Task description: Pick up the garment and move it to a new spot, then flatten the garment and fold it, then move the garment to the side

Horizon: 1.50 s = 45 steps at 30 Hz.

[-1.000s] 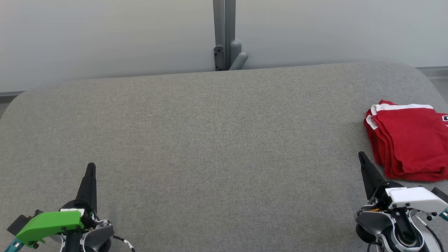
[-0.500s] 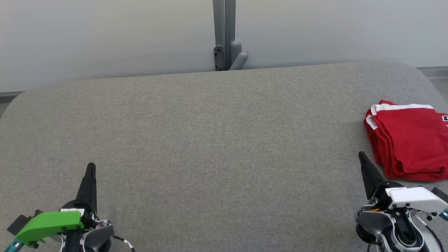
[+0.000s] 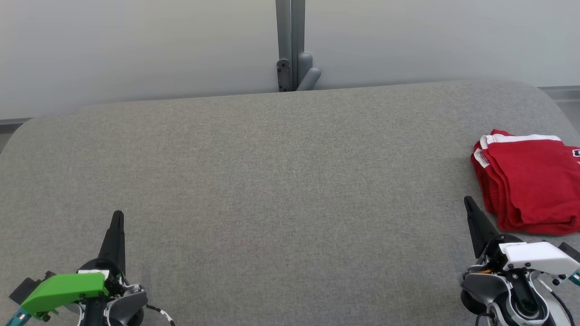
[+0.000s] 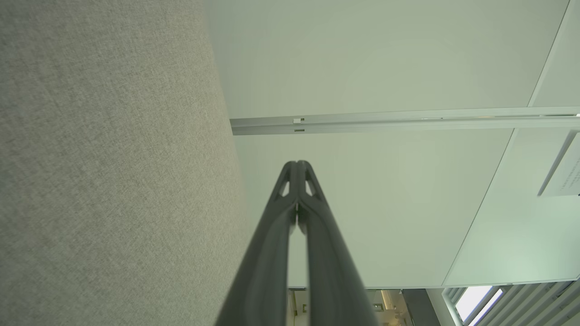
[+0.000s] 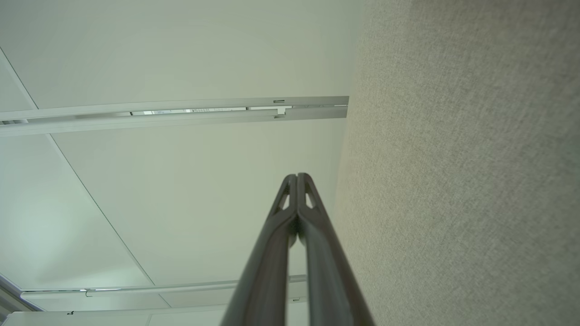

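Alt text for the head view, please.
A folded red garment with white trim lies at the right edge of a grey fabric surface, close to the right gripper. The left gripper sits at the lower left; both have fingers shut, holding nothing. Behind is a pale wall.

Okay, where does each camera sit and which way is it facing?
Head view: on the head, facing forward and down at the grey table, folded red garment at its right; left gripper and right gripper at bottom corners.
Left wrist view: on the left wrist, facing along its shut fingers, past the table to the wall.
Right wrist view: the same from the right wrist.
Shared: table and wall.
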Available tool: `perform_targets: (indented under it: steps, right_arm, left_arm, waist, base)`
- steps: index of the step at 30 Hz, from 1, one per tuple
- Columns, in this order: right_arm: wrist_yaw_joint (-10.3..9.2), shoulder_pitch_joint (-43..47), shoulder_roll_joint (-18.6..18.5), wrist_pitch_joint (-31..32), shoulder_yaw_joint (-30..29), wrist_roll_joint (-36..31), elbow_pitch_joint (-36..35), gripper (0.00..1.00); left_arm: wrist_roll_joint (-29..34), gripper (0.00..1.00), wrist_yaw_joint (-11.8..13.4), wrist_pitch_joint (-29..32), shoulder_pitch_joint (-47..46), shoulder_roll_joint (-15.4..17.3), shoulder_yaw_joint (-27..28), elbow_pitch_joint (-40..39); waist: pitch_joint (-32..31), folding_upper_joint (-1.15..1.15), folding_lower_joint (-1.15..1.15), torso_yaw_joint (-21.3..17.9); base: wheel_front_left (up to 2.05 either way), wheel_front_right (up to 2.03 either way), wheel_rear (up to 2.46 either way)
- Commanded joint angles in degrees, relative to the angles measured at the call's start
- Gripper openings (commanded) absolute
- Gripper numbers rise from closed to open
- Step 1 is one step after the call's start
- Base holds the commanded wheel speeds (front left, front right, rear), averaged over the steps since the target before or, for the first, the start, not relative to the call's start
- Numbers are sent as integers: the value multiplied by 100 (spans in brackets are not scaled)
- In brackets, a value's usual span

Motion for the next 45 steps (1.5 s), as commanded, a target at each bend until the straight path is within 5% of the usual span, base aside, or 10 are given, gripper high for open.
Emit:
perform_targets:
  steps: [1, 45]
  right_arm:
    - [2, -56, -28, 7, -5, 43, -25, 0]
    - [2, -56, -28, 7, -5, 44, -25, 0]
  left_arm:
    - [-16, 0, -25, 26, -90, 36, 3, -1]
    - [-16, 0, -25, 25, -90, 36, 2, -2]
  waist:
    - [0, 42, 0, 0]
    - [0, 42, 0, 0]
  base:
    - [0, 0, 0]
    - [0, 0, 0]
